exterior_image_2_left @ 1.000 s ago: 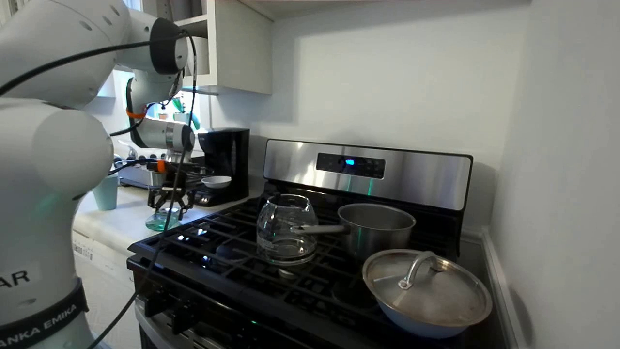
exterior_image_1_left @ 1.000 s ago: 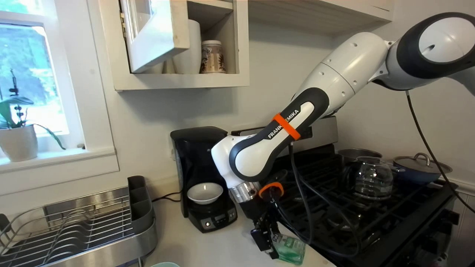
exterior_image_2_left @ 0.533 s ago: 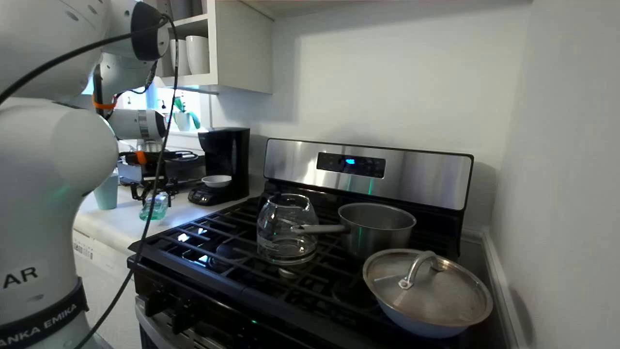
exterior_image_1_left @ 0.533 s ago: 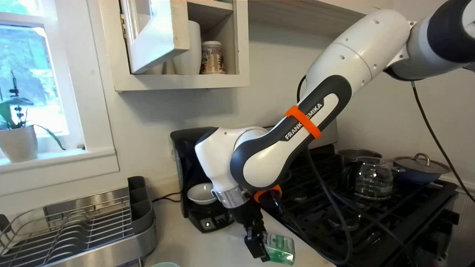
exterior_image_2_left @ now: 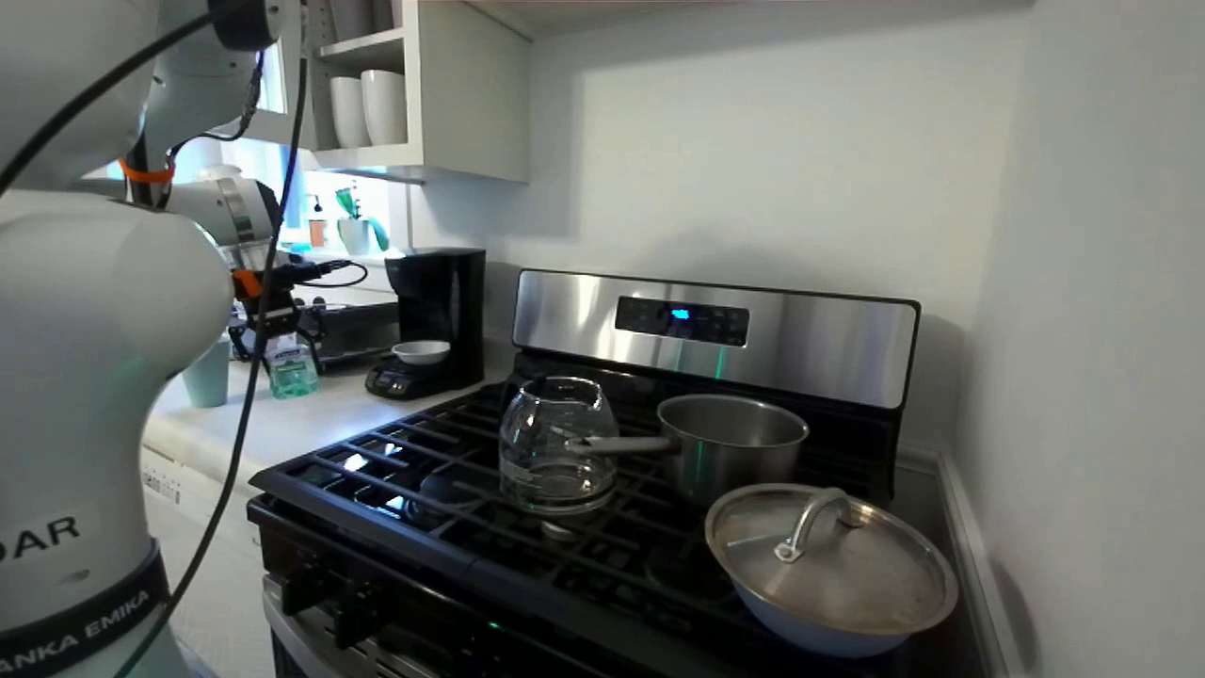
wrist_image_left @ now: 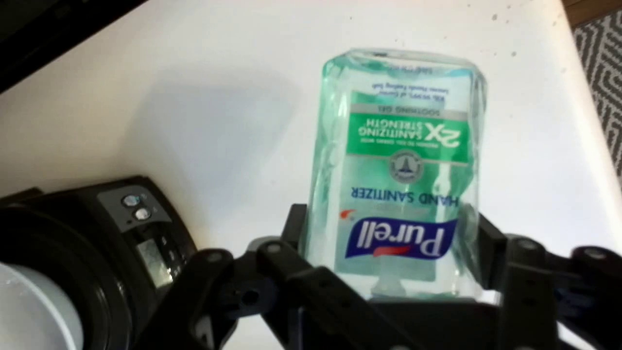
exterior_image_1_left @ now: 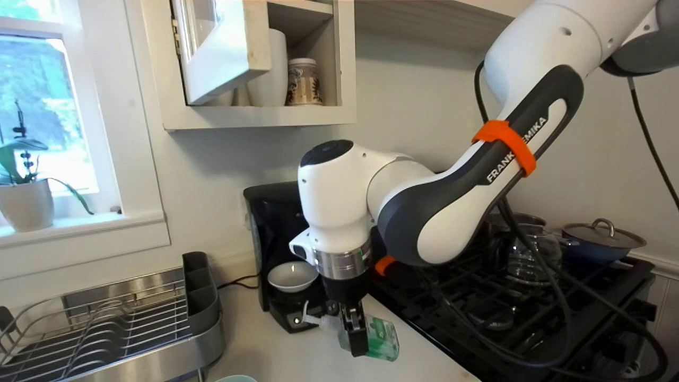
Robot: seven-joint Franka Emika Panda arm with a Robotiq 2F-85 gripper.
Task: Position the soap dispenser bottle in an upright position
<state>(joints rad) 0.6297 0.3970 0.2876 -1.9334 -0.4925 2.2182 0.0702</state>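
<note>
Only the wrist view lets the label of the soap dispenser bottle be read, PURELL HAND SANITIZER, upside down there; its pump shows clearly in an exterior view, jutting past the gripper near the coffee maker, and the blue display of the stove appears in an exterior view too. The bottle is over the counter, tilted far from upright: its long axis slopes from the pump, higher, down to the base, which points away from the coffee maker. Foreshortened in an exterior view, its green body looks closer to upright. Whether the base touches the counter cannot be told. The gripper holds it, parted by its width, the fingertips pressed against 2 opposite sides, nearer the pump.
</note>
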